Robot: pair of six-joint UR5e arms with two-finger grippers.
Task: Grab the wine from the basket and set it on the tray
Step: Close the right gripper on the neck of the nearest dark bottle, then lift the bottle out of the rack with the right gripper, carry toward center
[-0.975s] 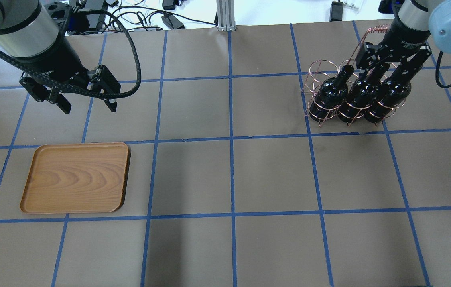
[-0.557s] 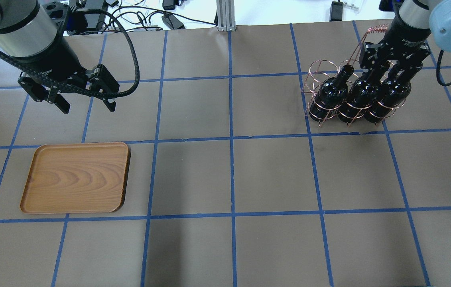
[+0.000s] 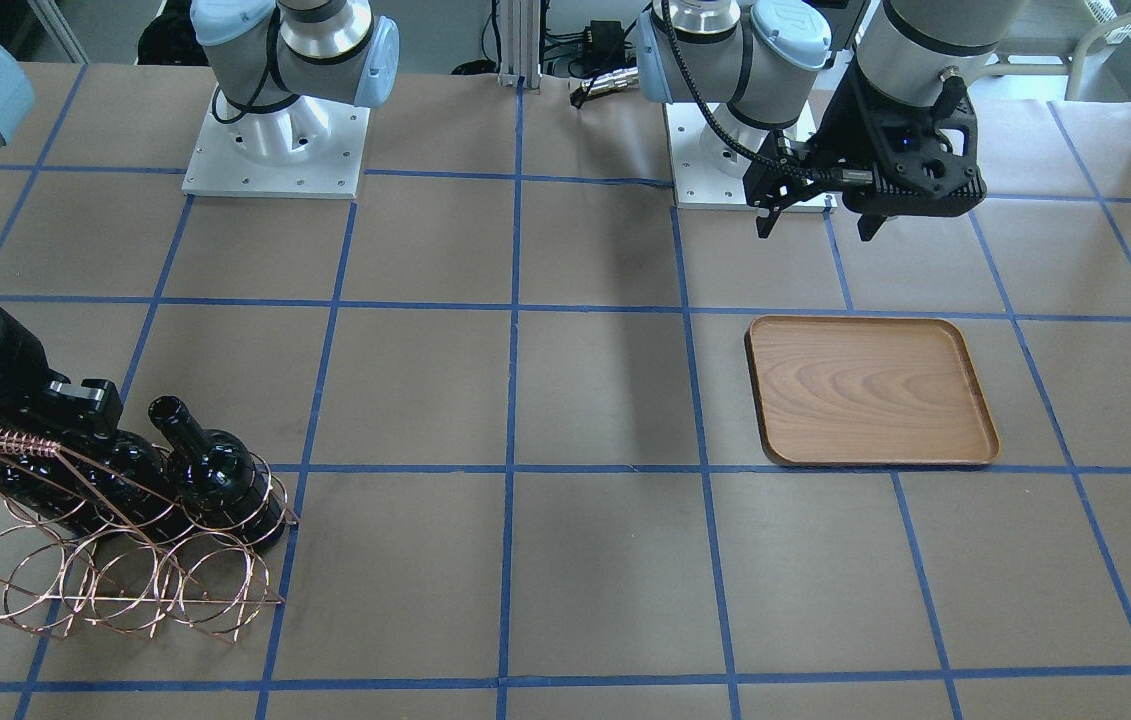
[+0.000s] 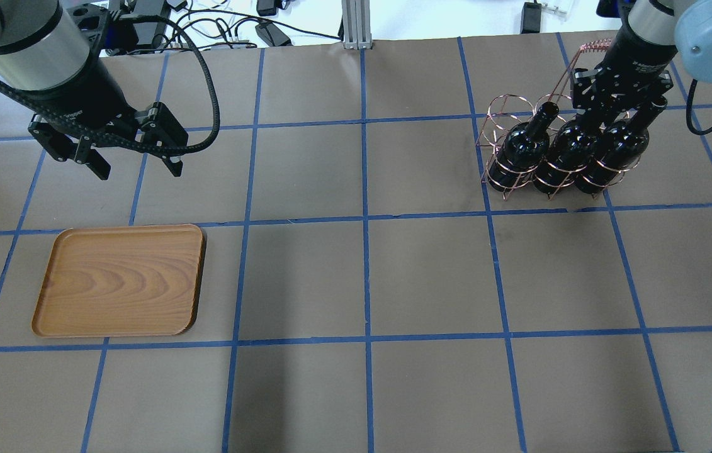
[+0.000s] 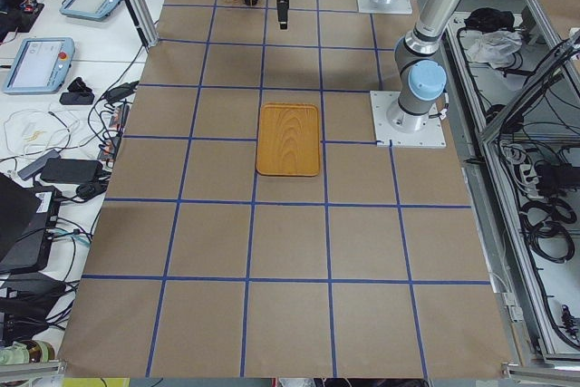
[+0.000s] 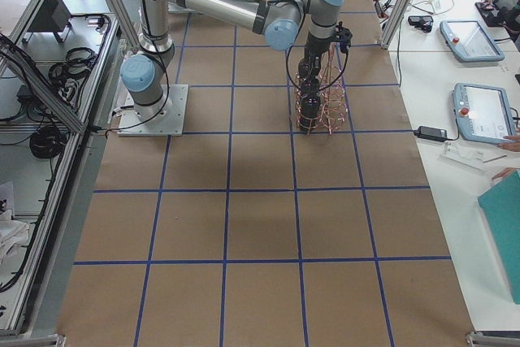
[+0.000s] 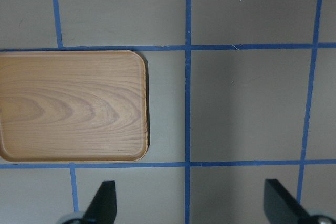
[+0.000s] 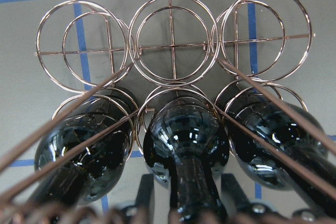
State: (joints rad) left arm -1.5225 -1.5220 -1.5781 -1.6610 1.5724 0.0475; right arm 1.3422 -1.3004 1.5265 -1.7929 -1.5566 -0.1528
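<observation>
Three black wine bottles sit side by side in the copper wire basket (image 4: 499, 113) at the far right. The basket also shows in the front view (image 3: 115, 590). My right gripper (image 4: 617, 116) is low over the basket, beside its handle (image 4: 595, 45). In the right wrist view the right gripper (image 8: 189, 199) has a finger on each side of the middle bottle's (image 8: 184, 140) neck, with a narrow gap on one side. The wooden tray (image 4: 119, 280) lies empty at the near left. My left gripper (image 4: 137, 165) hangs open and empty above the table just beyond the tray (image 7: 71, 106).
The basket's far row of rings (image 8: 170, 40) holds nothing. Blue tape lines grid the brown table. Cables and power bricks (image 4: 267, 31) lie past the far edge. Both arm bases (image 3: 275, 150) stand on the robot's side.
My right gripper's fingers have drawn in from wide open to close around the middle bottle's neck. The left arm has barely moved. The bottles and tray have stayed put.
</observation>
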